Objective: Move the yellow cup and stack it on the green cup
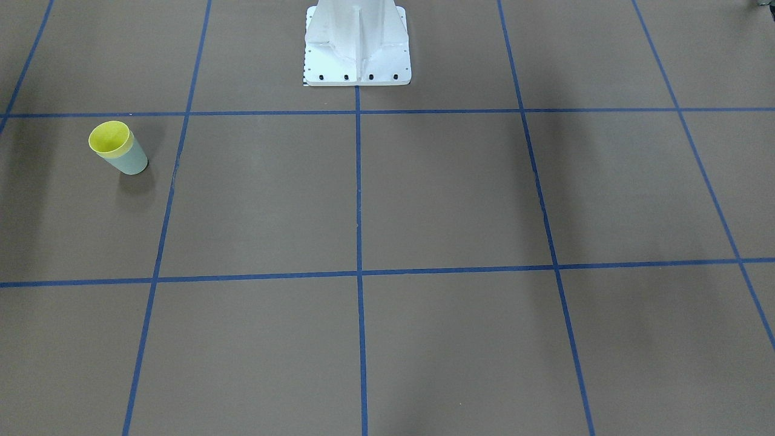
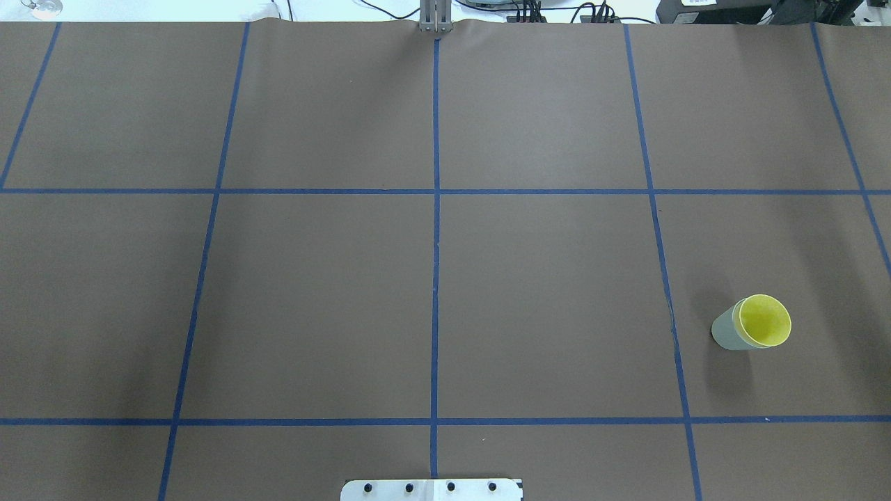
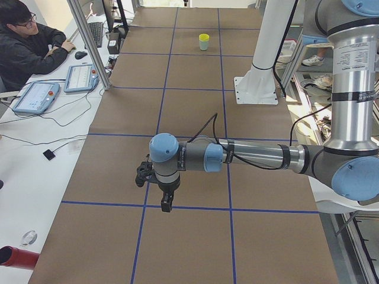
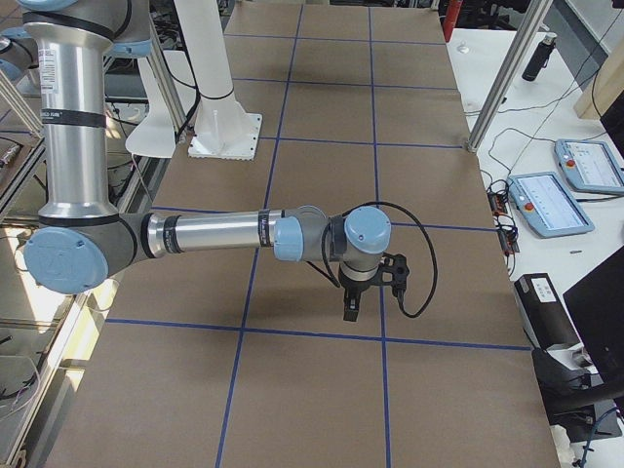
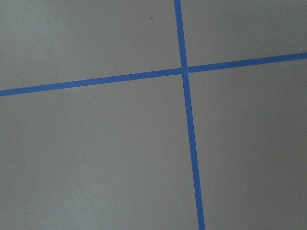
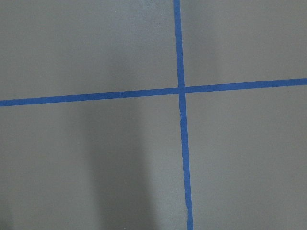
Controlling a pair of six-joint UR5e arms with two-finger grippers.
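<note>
The yellow cup [image 1: 109, 138] sits nested inside the green cup [image 1: 130, 162], upright on the table at the robot's right side. The overhead view shows the yellow cup [image 2: 764, 320] inside the green cup [image 2: 724, 332]. In the exterior left view the stacked pair is small and far, with the yellow cup [image 3: 204, 37] on top. My left gripper [image 3: 167, 204] hangs over the table near a tape crossing, far from the cups, and I cannot tell if it is open. My right gripper [image 4: 350, 310] also hangs above the table, state unclear. Nothing shows between the fingers of either.
The white robot pedestal [image 1: 357, 48] stands at the table's robot side. Blue tape lines [image 2: 436, 209] divide the brown table into squares. An operator [image 3: 29, 44] sits at a side desk with teach pendants [image 3: 35, 97]. Both wrist views show only table and tape.
</note>
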